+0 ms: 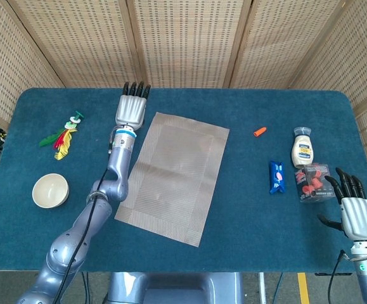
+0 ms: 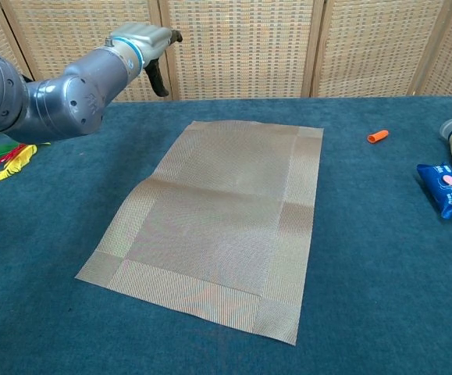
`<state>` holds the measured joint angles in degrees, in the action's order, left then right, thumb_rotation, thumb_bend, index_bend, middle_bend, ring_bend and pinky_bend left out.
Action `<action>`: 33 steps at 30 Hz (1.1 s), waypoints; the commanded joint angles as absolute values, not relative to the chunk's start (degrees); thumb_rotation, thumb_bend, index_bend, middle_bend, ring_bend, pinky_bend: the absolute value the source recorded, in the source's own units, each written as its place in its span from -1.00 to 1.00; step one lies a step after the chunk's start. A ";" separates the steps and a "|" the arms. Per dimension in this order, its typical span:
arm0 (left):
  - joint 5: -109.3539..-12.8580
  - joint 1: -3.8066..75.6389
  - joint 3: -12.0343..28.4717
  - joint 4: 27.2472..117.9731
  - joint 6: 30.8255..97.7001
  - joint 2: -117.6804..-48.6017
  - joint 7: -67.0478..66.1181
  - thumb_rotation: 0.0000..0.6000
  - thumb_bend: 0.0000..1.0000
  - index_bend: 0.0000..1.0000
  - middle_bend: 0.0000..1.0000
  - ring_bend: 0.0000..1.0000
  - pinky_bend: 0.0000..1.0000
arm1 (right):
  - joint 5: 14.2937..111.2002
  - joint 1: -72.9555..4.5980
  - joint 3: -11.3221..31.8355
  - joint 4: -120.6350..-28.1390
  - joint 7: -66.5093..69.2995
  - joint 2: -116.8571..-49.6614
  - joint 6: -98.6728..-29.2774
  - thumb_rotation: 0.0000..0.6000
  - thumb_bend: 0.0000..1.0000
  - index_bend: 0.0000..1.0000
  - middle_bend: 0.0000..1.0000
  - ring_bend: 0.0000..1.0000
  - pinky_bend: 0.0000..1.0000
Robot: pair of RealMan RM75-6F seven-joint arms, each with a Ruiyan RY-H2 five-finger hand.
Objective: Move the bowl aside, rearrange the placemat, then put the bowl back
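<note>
- The left hand [image 1: 132, 109] is raised over the table's far edge, fingers extended and apart, holding nothing; in the chest view only its back and dark fingers [image 2: 157, 78] show.
- Just beside it the placemat [image 1: 173, 175] lies spread out, a slight crease across its middle.
- The bowl [image 1: 50, 190] sits well apart on the left; the chest view cuts it off.
- The right hand [image 1: 354, 209] rests at the near right corner, fingers spread, empty, beside a red packet [image 1: 314, 182] too small to read.
</note>
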<state>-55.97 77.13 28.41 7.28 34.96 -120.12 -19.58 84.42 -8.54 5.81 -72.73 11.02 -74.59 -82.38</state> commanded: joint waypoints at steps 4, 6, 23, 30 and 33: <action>-59.49 72.64 25.59 11.61 38.74 -117.33 -12.63 1.00 -0.47 -0.99 -1.00 -1.00 -1.00 | 84.59 -8.56 5.68 -72.73 10.89 -74.67 -82.36 1.00 -0.75 -0.67 -1.00 -1.00 -1.00; -61.21 70.34 24.14 14.22 40.53 -115.68 -9.78 1.00 -0.47 -0.98 -1.00 -1.00 -1.00 | 84.55 -8.63 5.58 -72.67 10.81 -74.72 -82.06 1.00 -0.75 -0.67 -1.00 -1.00 -1.00; -69.10 41.24 12.00 68.88 65.99 -86.09 -12.40 1.00 -0.47 -0.92 -1.00 -1.00 -1.00 | 85.45 -8.80 5.19 -72.15 10.38 -75.57 -82.51 1.00 -0.75 -0.67 -1.00 -1.00 -1.00; -72.03 32.36 6.58 84.92 74.03 -77.51 -15.45 1.00 -0.47 -0.90 -1.00 -1.00 -1.00 | 86.36 -8.42 5.17 -73.07 10.59 -75.13 -84.18 1.00 -0.75 -0.67 -1.00 -1.00 -1.00; -73.75 27.88 3.06 89.45 78.08 -75.05 -17.49 1.00 -0.47 -0.90 -1.00 -1.00 -1.00 | 86.85 -8.24 4.98 -73.41 10.44 -75.03 -84.78 1.00 -0.75 -0.67 -1.00 -1.00 -1.00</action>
